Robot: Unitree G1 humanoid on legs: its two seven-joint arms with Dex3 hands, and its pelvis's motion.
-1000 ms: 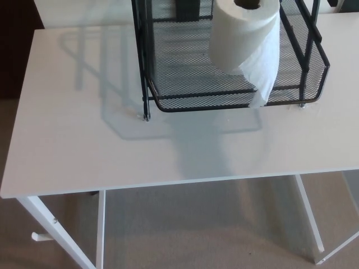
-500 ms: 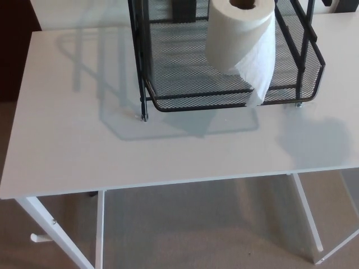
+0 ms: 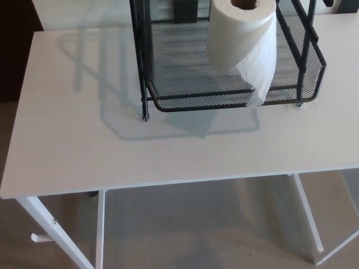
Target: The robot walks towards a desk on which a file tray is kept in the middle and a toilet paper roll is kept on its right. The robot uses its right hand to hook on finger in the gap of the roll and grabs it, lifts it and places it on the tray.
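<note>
A white rectangular tabletop (image 3: 168, 151) seen from above, filling most of the picture. At its far middle stands a black wire-mesh file tray (image 3: 179, 67) with raised sides. A white toilet paper roll (image 3: 241, 33) stands upright inside the tray, towards its right side, with its brown cardboard core (image 3: 245, 3) facing up. 1 loose sheet (image 3: 259, 84) hangs from the roll and drapes over the tray's front rim. The tray casts a grey shadow (image 3: 95, 61) on the tabletop to its left. Below the near edge, white metal legs (image 3: 100, 230) stand on beige carpet (image 3: 196, 224). The left hand and the right hand are both out of view, so their state cannot be told.
</note>
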